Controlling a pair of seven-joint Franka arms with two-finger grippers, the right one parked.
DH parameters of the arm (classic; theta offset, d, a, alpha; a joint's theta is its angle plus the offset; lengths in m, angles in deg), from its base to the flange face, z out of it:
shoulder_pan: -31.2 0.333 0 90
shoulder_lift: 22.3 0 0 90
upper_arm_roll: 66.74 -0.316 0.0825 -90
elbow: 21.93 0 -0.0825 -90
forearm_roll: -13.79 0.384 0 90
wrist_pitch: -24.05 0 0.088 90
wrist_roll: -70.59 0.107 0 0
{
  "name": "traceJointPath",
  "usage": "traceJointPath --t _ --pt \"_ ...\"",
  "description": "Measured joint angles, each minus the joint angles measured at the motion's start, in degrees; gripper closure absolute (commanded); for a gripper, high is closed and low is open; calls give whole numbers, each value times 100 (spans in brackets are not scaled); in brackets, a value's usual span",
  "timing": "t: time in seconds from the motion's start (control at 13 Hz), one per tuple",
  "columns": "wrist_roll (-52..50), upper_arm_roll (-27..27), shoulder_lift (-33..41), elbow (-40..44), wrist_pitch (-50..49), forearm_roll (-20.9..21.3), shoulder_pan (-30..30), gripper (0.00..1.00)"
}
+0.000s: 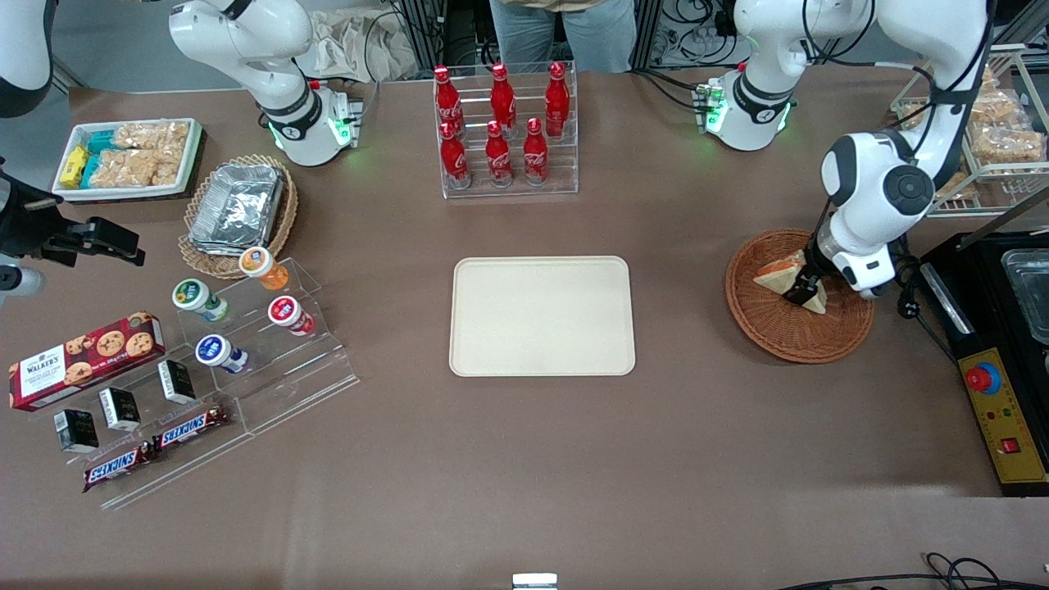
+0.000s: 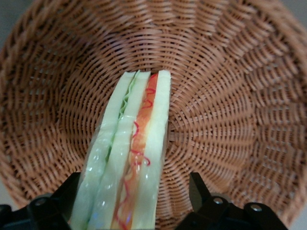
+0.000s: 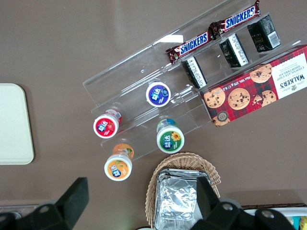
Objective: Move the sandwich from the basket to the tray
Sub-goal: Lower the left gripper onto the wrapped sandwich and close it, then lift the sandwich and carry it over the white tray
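The sandwich [image 1: 774, 273] lies in the reddish-brown wicker basket [image 1: 787, 336] toward the working arm's end of the table. In the left wrist view the sandwich [image 2: 139, 134] stands on edge in a clear wrap, showing white bread with green and red-orange filling, on the basket [image 2: 230, 96] floor. My gripper [image 1: 801, 292] is down in the basket, open, its jaws straddling the sandwich [image 2: 133, 181]. One black finger [image 2: 67, 191] sits against the wrap; the other finger [image 2: 197, 189] stands apart with bare wicker showing between. The cream tray [image 1: 541, 315] lies flat mid-table, nothing on it.
A rack of red cola bottles [image 1: 501, 131] stands farther from the front camera than the tray. A black control box [image 1: 996, 410] and a wire shelf of snacks [image 1: 996, 139] flank the basket. A tan basket of foil containers [image 1: 238, 209] and an acrylic snack stand [image 1: 246, 352] lie toward the parked arm's end.
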Motion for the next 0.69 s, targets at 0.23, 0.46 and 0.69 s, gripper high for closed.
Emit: traceJointPath --t 0.23,0.46,0.69 --pt "13 -17 -224 1 226 -2 16 100" --pt "64 -16 -123 44 239 -1 18 100" --pt "345 93 695 260 -885 15 -17 100"
